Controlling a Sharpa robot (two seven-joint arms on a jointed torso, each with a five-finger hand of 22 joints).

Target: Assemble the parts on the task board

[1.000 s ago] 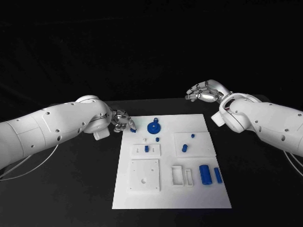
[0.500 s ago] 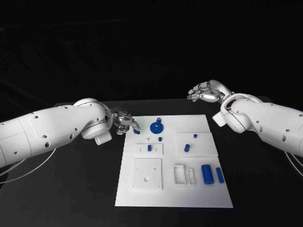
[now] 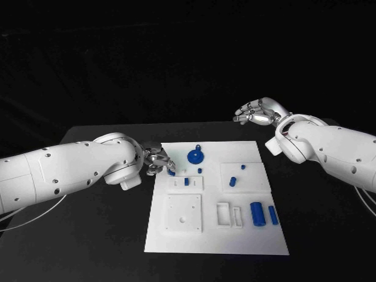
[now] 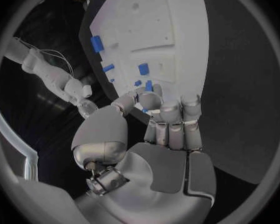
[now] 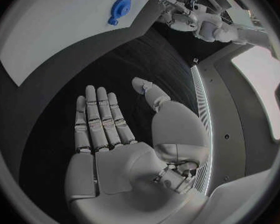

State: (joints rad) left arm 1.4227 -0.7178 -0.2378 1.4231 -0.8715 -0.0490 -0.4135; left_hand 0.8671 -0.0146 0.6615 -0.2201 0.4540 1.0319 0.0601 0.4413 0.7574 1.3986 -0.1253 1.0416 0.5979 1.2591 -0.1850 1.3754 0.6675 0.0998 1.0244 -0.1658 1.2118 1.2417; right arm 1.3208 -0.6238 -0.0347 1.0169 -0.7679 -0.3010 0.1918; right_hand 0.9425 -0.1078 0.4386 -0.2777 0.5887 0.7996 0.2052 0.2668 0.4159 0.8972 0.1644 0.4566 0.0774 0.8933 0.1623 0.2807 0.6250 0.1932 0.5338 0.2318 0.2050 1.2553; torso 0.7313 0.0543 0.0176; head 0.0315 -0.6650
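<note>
Parts in blue sit scattered on the white task board (image 3: 218, 200), which lies flat in the middle of the black table (image 3: 95, 235). From the head view, a round blue part with a small tab (image 3: 195, 155) rests near the board's far edge, a blue cylinder (image 3: 257, 214) lies near its right side, and small blue pegs stand between them. The left hand (image 3: 158, 161) is at the board's far left corner, fingers curled around a small blue part (image 3: 171, 172). The right hand (image 3: 256, 113) hovers beyond the board's far right corner, well apart from it, holding nothing.

Seen from the left wrist, the left hand (image 4: 159, 134) pinches the small blue part (image 4: 149, 86) between thumb and fingertips, just over the board's (image 4: 171, 30) edge.

Seen from the right wrist, the right hand (image 5: 115, 149) is spread flat, fingers straight and apart, over bare table. The round blue part (image 5: 119, 8) lies on the board (image 5: 47, 40) beyond the fingertips.
</note>
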